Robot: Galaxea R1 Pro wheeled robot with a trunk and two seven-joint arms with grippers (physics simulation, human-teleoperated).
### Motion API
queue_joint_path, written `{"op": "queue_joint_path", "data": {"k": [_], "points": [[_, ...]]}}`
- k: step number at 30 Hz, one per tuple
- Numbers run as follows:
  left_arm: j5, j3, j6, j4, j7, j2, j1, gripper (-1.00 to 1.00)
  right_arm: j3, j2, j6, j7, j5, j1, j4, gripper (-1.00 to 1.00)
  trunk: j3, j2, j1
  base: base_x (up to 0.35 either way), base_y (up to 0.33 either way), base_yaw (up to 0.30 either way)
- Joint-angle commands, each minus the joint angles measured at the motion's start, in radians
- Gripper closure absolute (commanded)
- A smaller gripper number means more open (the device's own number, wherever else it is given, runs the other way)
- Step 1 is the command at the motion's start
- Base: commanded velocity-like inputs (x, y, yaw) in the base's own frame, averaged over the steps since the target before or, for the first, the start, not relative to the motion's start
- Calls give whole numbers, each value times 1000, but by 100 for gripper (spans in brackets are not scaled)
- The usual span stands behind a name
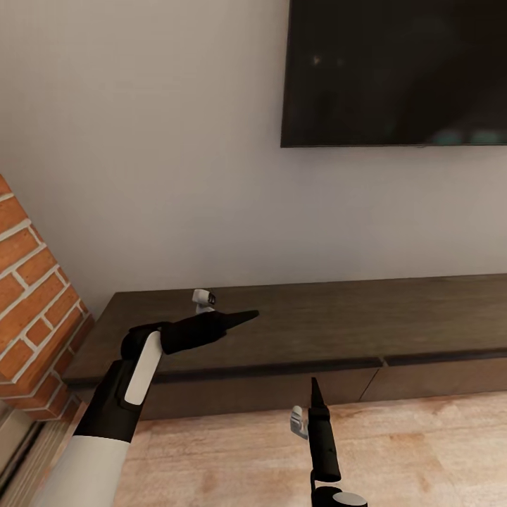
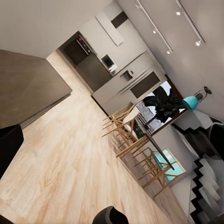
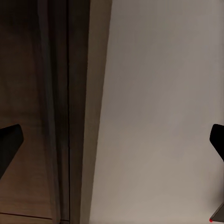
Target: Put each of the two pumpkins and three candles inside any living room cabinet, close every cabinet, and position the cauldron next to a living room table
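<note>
The long low dark-brown wooden cabinet (image 1: 310,338) shows its drawers shut (no pumpkin or candle here); left gripper (image 1: 243,317) state unclear, right gripper (image 3: 112,140) open, empty.

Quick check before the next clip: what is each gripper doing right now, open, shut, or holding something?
Left gripper: cannot be told; nothing visibly held, above the cabinet top.
Right gripper: open, empty, fingertips far apart.

Cabinet (image 3: 42,93) edge vs. wall (image 3: 158,93)
</note>
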Motion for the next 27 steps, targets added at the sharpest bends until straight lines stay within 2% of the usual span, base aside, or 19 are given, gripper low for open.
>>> {"op": "queue_joint_path", "data": {"k": [1, 9, 27], "points": [[1, 0, 0, 0, 0, 1, 0, -100, 0, 0, 0, 0, 0, 0, 0, -100, 0, 0, 0, 0, 0, 0], [1, 1, 0, 0, -2, 2, 0, -100, 0, 0, 0, 0, 0, 0, 0, -100, 0, 0, 0, 0, 0, 0], [1, 0, 0, 0, -1, 0, 0, -100, 0, 0, 0, -4, 0, 0, 0, -100, -56, -126, 69, 0, 0, 0]]}}
